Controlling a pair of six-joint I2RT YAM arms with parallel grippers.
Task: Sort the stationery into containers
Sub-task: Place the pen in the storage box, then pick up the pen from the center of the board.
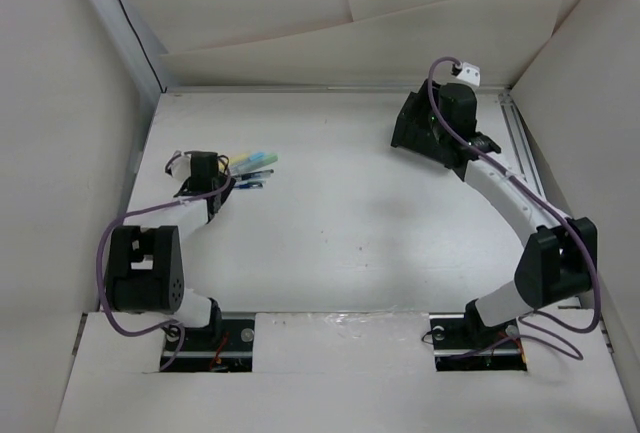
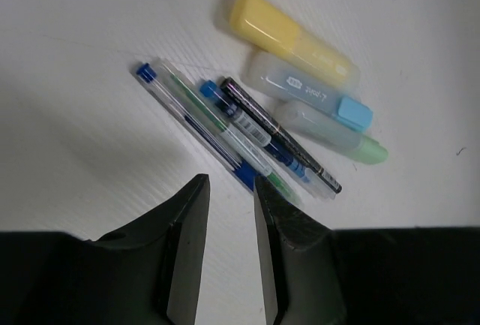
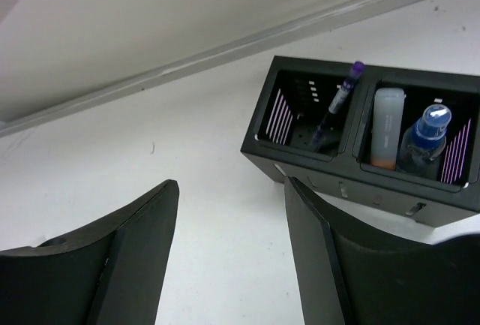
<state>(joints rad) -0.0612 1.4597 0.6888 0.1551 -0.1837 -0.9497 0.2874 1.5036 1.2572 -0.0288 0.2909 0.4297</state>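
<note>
- Two grippers show, both empty; the left gripper (image 2: 229, 190) holds its fingers a narrow gap apart, clamped on nothing.
- Just ahead of its fingertips a cluster of thin pens lies on the white table (image 2: 75, 55): a clear pen with a blue cap (image 2: 187, 118), a black pen (image 2: 281, 137), and others packed between them.
- Beyond the pens, farther from the fingers, three highlighters lie side by side: a yellow highlighter (image 2: 289, 40), a blue-capped highlighter (image 2: 307, 92) and a green-tipped highlighter (image 2: 330, 133).
- The right gripper (image 3: 229, 186) has its fingers spread wide, gripping nothing.
- Ahead and to its right stands the black organiser box (image 3: 337, 179), near the right finger.
- Its left compartment holds a leaning purple-capped pen (image 3: 337, 103); the right holds an orange-ended highlighter (image 3: 386, 126) and a blue-topped marker (image 3: 429, 133).
</note>
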